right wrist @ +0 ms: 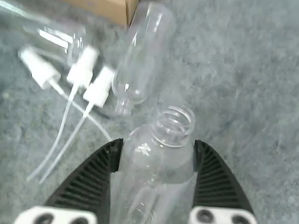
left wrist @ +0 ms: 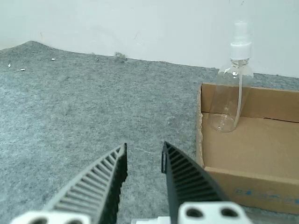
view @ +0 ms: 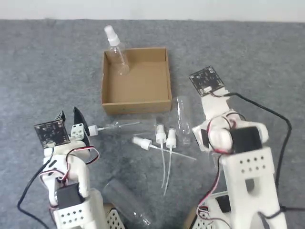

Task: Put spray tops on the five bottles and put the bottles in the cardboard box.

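Observation:
An open cardboard box point(view: 162, 98) sits at the table's middle back. One clear bottle with a spray top point(view: 116, 50) stands in its back left corner, also seen in the left wrist view as the capped bottle point(left wrist: 232, 84) in the box point(left wrist: 252, 182). My right gripper point(right wrist: 156, 144) is shut on an uncapped clear bottle point(right wrist: 161, 158), neck pointing away. Beyond it lie another uncapped bottle point(right wrist: 142, 60) and three loose spray tops point(right wrist: 84, 67). My left gripper point(left wrist: 144, 151) is open over bare carpet, left of the box.
In front of the box lie a capped bottle on its side point(view: 116, 126), the loose spray tops point(view: 160, 134) with long tubes, and an uncapped bottle point(view: 183, 114). Another bare bottle point(view: 126, 200) lies between the arm bases. Grey carpet covers the table.

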